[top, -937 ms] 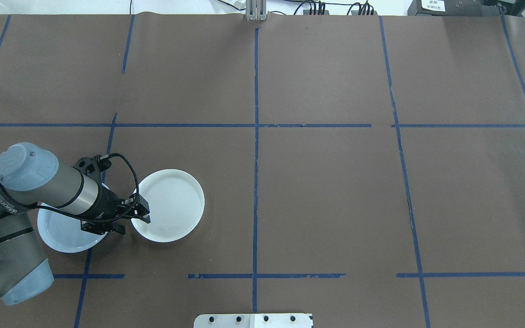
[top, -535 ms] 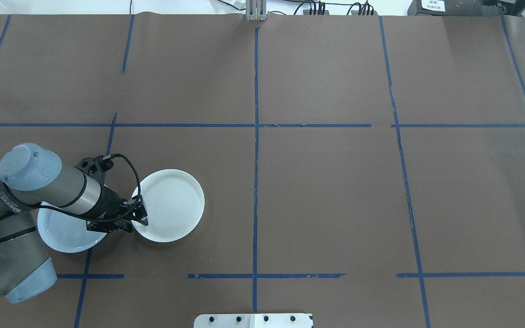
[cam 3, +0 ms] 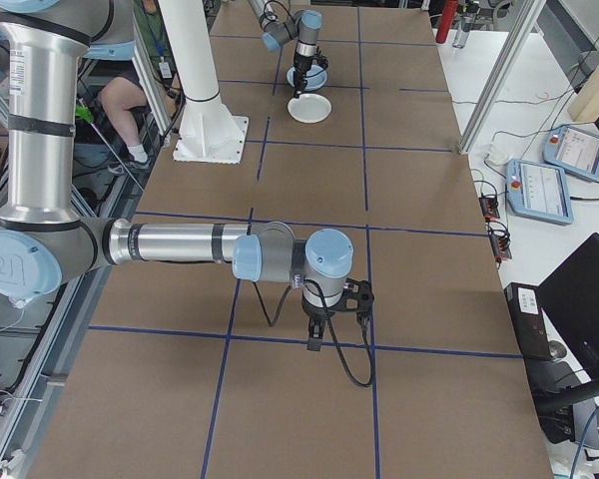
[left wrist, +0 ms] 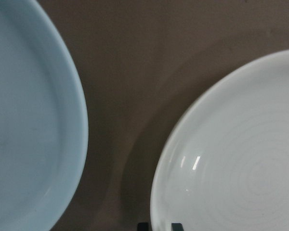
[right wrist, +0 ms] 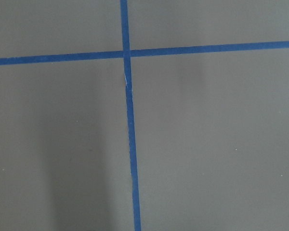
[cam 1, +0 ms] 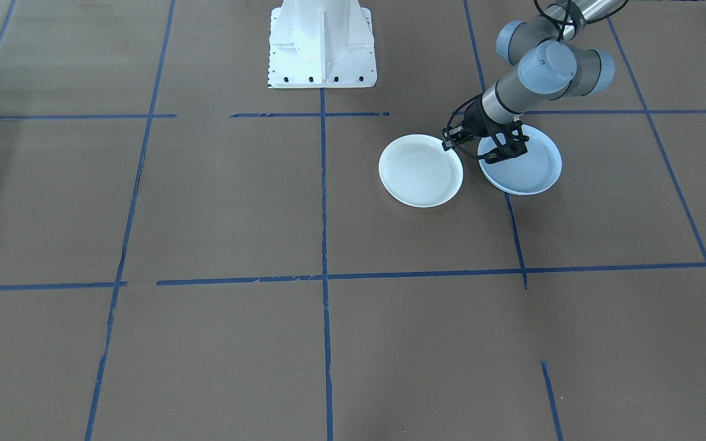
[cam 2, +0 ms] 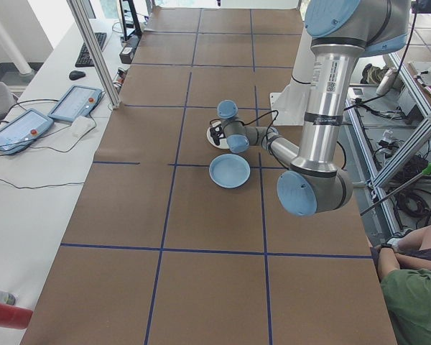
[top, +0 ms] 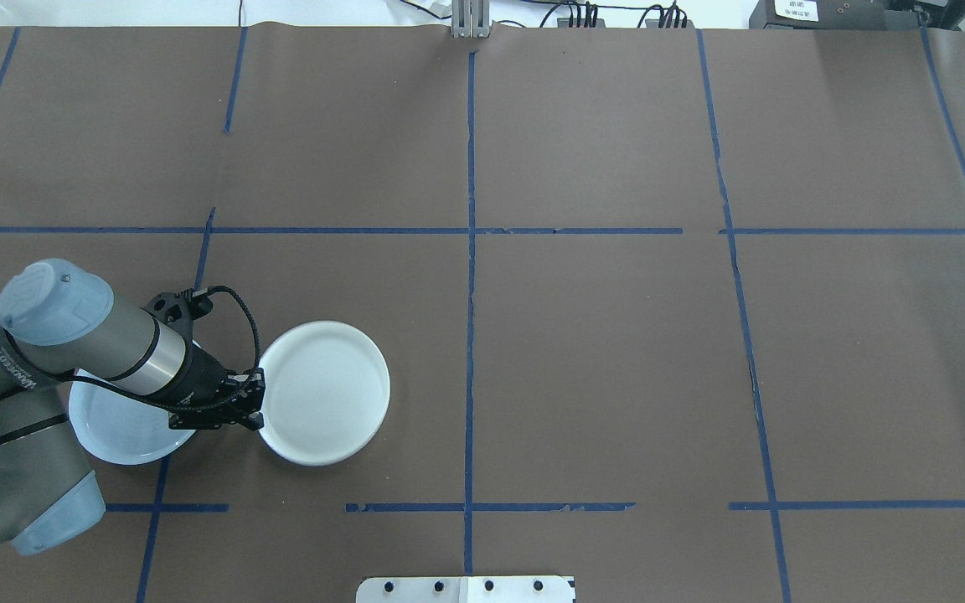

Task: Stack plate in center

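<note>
A glossy whitish plate with concentric rings (top: 327, 394) is at the table's left near part. My left gripper (top: 255, 408) is shut on its left rim. In the left wrist view the ringed plate (left wrist: 241, 163) casts a wide shadow on the brown paper, so it seems raised a little, and the fingertips (left wrist: 143, 226) show at the bottom edge. The plain light-blue plate (top: 114, 427) lies flat just left of it, partly under my left arm, also seen as the light-blue plate (cam 1: 527, 168). My right gripper (cam 3: 314, 337) hangs far off over tape lines; I cannot tell its state.
Brown paper with a grid of blue tape (top: 470, 251) covers the table. The robot's white base (cam 1: 322, 43) stands at the near middle. A person (cam 2: 409, 295) sits by the table's corner. Pendants (cam 2: 75, 103) lie on a side bench.
The ringed plate has shifted right and toward the robot with the left gripper on its rim, and it looks slightly bigger, as if lifted. The light-blue plate has not moved.
</note>
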You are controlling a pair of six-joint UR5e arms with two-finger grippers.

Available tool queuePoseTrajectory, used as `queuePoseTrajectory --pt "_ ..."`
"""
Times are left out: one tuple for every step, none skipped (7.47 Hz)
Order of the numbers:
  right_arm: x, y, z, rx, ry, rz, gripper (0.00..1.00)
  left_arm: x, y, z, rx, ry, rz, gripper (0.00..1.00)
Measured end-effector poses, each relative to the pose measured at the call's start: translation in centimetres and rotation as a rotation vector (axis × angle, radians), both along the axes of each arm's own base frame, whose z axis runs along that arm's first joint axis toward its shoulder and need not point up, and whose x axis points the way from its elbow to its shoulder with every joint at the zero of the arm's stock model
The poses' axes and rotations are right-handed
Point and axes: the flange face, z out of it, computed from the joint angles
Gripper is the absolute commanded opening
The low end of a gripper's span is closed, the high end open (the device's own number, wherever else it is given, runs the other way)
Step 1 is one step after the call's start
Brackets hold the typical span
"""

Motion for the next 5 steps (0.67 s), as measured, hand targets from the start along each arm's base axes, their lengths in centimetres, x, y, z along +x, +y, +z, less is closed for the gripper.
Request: queuePoseTrajectory --pt "0.0 0.0 0.0 0.0 0.0 0.0 1.0 -0.3 0.1 -0.2 0.0 0.011 0.008 0.0" --pt "0.0 0.0 0.0 0.0 0.0 0.0 1.0 -1.0 0.1 -0.8 0.005 0.039 0.015 0.0" --pt "0.0 0.0 0.0 0.0 0.0 0.0 1.0 -2.5 -0.6 -1.2 0.007 0.081 0.021 0.0" --pt "0.0 0.0 0.0 0.0 0.0 0.001 1.0 -5.0 -1.4 -0.9 0.015 0.132 0.032 0.0" --pt "0.0 0.0 0.0 0.0 0.0 0.001 1.0 -8.3 -1.9 0.4 0.043 0.179 0.046 0.0"
